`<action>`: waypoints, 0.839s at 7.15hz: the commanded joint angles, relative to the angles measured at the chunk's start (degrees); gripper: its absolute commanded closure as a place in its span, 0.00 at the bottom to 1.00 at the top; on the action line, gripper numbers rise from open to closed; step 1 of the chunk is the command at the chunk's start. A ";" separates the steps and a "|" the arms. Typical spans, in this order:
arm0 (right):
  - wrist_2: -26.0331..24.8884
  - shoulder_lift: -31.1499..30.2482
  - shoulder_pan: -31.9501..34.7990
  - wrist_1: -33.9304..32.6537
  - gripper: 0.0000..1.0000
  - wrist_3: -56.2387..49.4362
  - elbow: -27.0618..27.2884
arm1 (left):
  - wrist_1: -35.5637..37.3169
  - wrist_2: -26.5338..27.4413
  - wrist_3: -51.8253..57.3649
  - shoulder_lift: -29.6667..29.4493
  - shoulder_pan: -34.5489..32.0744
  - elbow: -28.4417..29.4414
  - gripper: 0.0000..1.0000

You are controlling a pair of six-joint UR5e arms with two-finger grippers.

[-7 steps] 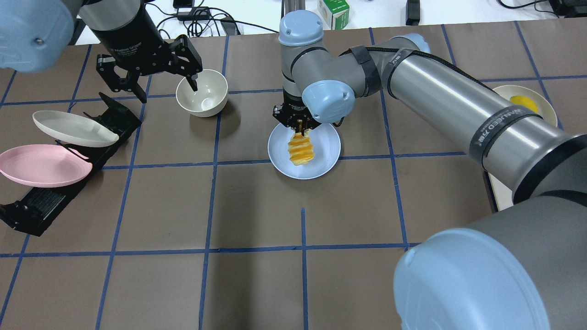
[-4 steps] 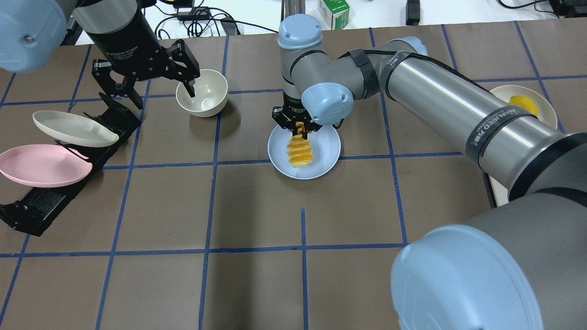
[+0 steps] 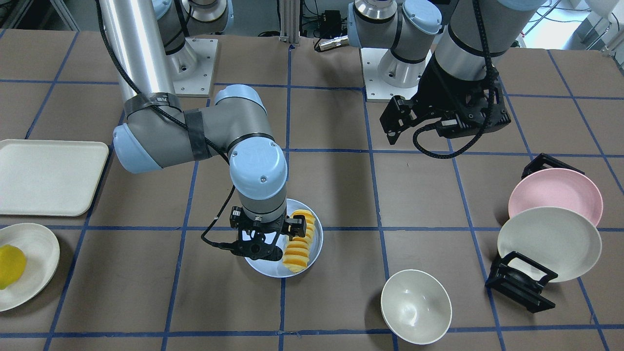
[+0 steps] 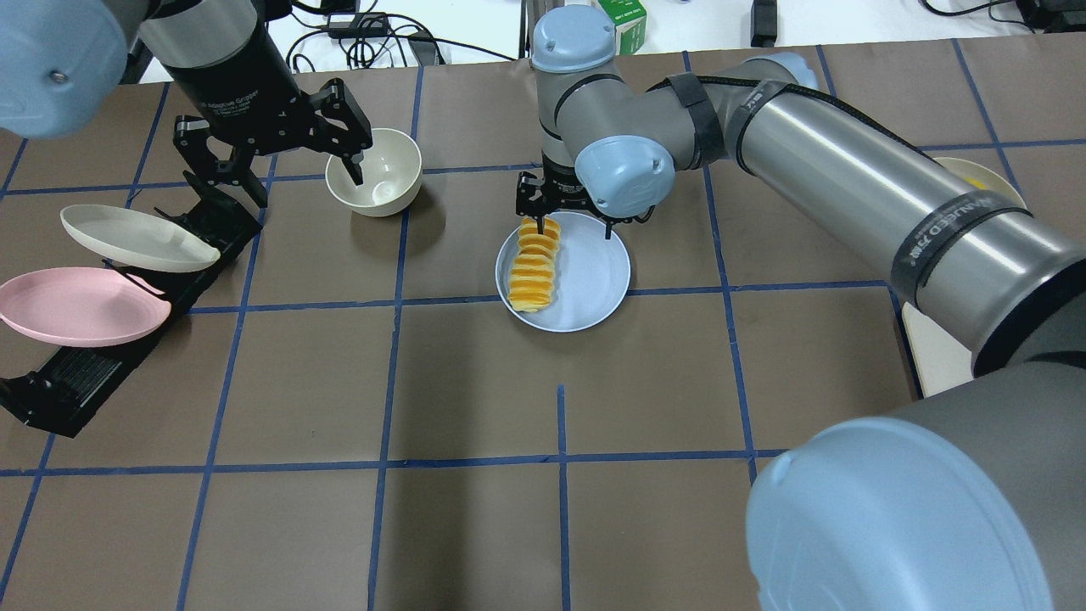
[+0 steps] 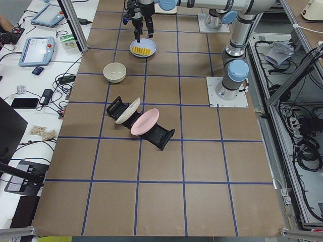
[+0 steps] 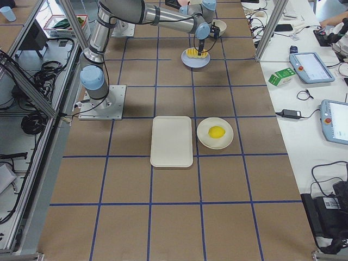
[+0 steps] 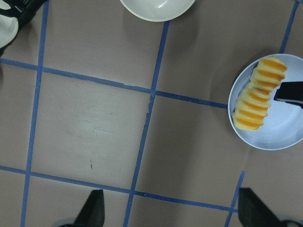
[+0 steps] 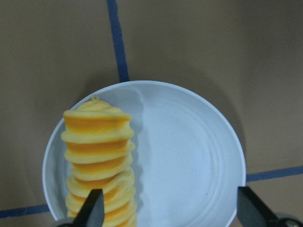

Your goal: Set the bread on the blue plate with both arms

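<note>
The bread [image 4: 533, 265] lies flat on the left half of the blue plate [image 4: 594, 280], free of both grippers. My right gripper [image 4: 574, 225] is open just above the plate's far rim, one finger close to the bread's far end. In the right wrist view the bread [image 8: 99, 156] lies on the plate [image 8: 189, 156] beneath the left fingertip. My left gripper [image 4: 301, 174] is open and empty, hovering between the rack and the bowl. The left wrist view shows the bread [image 7: 258, 101] and the plate [image 7: 279, 137] off to the right.
A cream bowl [image 4: 374, 172] stands left of the blue plate. A black rack [image 4: 51, 382] holds a cream plate [image 4: 136, 238] and a pink plate [image 4: 81, 305]. A cream tray [image 3: 48, 178] and a cream plate [image 3: 34, 253] with a yellow fruit [image 3: 9, 265] are on my right side.
My right gripper opened and let go of the bread, then drew back towards the plate's far rim. The bread went from tilted in the jaws to lying flat. The left gripper barely moved.
</note>
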 commanded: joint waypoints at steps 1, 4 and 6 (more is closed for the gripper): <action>-0.29 -4.66 -5.70 5.41 0.00 -0.81 0.03 | 0.01 0.00 -0.14 0.09 -0.01 -0.11 0.00; -0.29 -18.79 -16.79 20.24 0.00 -13.98 0.12 | -0.08 0.00 -0.14 0.00 -0.01 -0.19 0.00; -0.21 -27.15 -18.84 29.23 0.00 -15.31 0.12 | -0.08 0.00 -0.05 -0.08 -0.01 -0.20 0.00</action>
